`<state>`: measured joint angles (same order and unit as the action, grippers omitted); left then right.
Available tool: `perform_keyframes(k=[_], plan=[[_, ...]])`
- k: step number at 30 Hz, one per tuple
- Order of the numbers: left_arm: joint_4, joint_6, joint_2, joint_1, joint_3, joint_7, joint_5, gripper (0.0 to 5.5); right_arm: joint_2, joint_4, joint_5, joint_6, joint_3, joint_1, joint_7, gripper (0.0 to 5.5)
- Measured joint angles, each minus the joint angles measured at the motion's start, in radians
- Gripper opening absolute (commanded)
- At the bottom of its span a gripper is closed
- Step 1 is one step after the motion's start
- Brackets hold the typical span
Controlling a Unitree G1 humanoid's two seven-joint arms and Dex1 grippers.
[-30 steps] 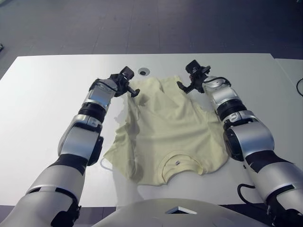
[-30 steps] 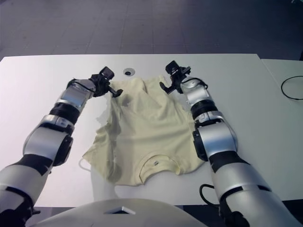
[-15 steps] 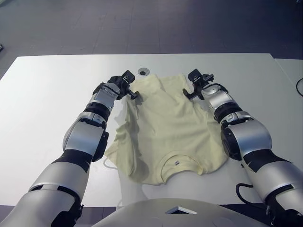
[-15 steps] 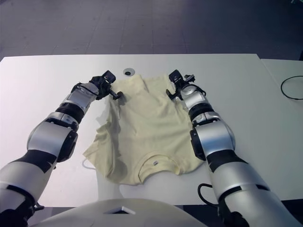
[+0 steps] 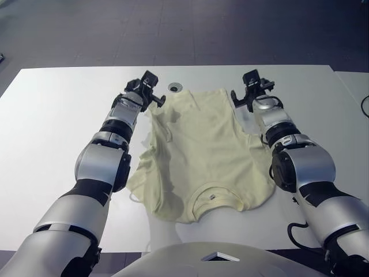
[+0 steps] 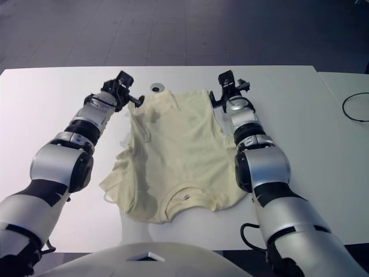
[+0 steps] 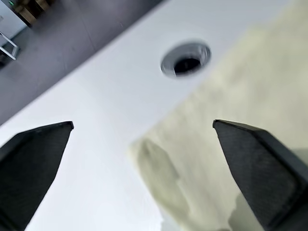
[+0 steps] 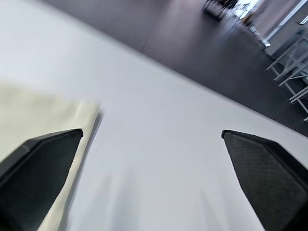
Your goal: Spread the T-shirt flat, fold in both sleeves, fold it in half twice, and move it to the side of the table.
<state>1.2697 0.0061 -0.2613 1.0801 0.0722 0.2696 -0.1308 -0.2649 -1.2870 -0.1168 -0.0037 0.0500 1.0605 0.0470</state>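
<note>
A pale yellow T-shirt point(image 5: 202, 150) lies on the white table point(image 5: 57, 115), collar toward me and hem at the far side. Its right half lies fairly smooth. The left edge point(image 5: 153, 167) is bunched and folded over. My left gripper point(image 5: 151, 95) hovers open just beyond the far left hem corner point(image 7: 159, 163), with nothing between its fingers. My right gripper point(image 5: 249, 99) stands open beside the far right hem corner point(image 8: 43, 110), also holding nothing.
A round cable grommet point(image 5: 174, 88) sits in the table just past the hem, close to the left gripper. A dark cable loop point(image 6: 356, 107) lies on the neighbouring surface at the far right. Bare table stretches on both sides of the shirt.
Both grippers moved slightly up and away from me, open and empty. The hem now rests on the table, stretched farther out.
</note>
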Motion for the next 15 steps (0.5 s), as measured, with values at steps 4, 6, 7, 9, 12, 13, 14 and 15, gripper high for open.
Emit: perform_keyframes(k=[4,6,7,9,12,13,14,15], plan=[[-0.208,0.046,-0.062,-0.037,-0.061,0.074,0.065,5.4,-0.052,0.2,0.126,0.052,0.091,-0.038,0.118,5.37],[-0.44,0.15,-0.102,-0.142,-0.103,0.11,0.118,5.4,-0.082,0.416,0.216,0.177,0.15,-0.132,0.168,5.37],[-0.535,0.203,-0.112,-0.201,-0.124,0.118,0.142,5.4,-0.09,0.502,0.25,0.236,0.175,-0.187,0.179,5.37],[-0.713,0.313,-0.114,-0.328,-0.172,0.128,0.199,5.4,-0.101,0.659,0.324,0.36,0.226,-0.302,0.194,5.37],[-0.976,0.478,-0.102,-0.562,-0.261,0.129,0.295,5.4,-0.123,0.859,0.421,0.55,0.329,-0.502,0.213,5.37],[-1.05,0.523,-0.095,-0.642,-0.286,0.128,0.324,5.4,-0.129,0.91,0.447,0.605,0.365,-0.567,0.217,5.37],[-1.132,0.575,-0.081,-0.737,-0.317,0.125,0.352,5.4,-0.133,0.966,0.479,0.677,0.406,-0.642,0.221,5.37],[-1.195,0.61,-0.067,-0.809,-0.337,0.123,0.374,5.4,-0.134,1.011,0.506,0.73,0.435,-0.698,0.225,5.37]])
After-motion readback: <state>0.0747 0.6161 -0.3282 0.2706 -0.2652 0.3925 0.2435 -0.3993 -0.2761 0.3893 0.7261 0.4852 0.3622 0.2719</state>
